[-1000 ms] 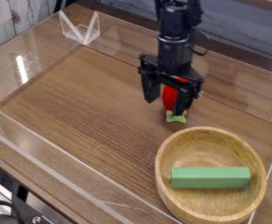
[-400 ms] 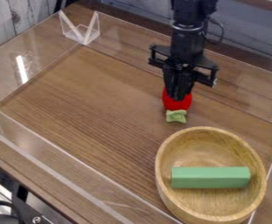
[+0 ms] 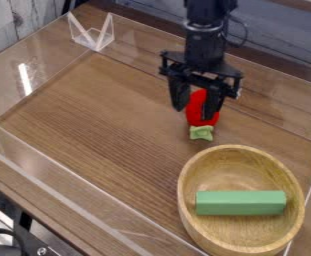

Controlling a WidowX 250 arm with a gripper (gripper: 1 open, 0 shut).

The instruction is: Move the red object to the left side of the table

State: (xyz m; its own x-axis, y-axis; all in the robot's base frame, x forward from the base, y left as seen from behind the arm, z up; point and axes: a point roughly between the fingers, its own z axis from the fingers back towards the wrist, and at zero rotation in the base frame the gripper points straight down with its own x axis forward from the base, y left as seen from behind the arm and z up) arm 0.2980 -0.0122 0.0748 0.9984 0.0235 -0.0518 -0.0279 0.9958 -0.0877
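The red object (image 3: pixel 202 104), a glossy red toy with a light green leafy cap at its near end, lies on the brown wood-grain table (image 3: pixel 104 110), right of centre. My gripper (image 3: pixel 199 100) hangs straight down over it, open. One dark finger (image 3: pixel 177 98) stands to the toy's left and the other to its right. The fingers straddle the red body with small gaps showing, and the gripper's body hides the toy's far end.
A round wooden bowl (image 3: pixel 187 190) sits at the near right with a green rectangular block (image 3: pixel 241 203) inside. Low clear acrylic walls (image 3: pixel 38 170) border the tabletop, and a clear folded stand (image 3: pixel 91 32) is at the back left.
The jaws narrowed around the toy half a second ago and have spread wide again. The gripper rose slightly and rolled a little. The red object stays where it was.
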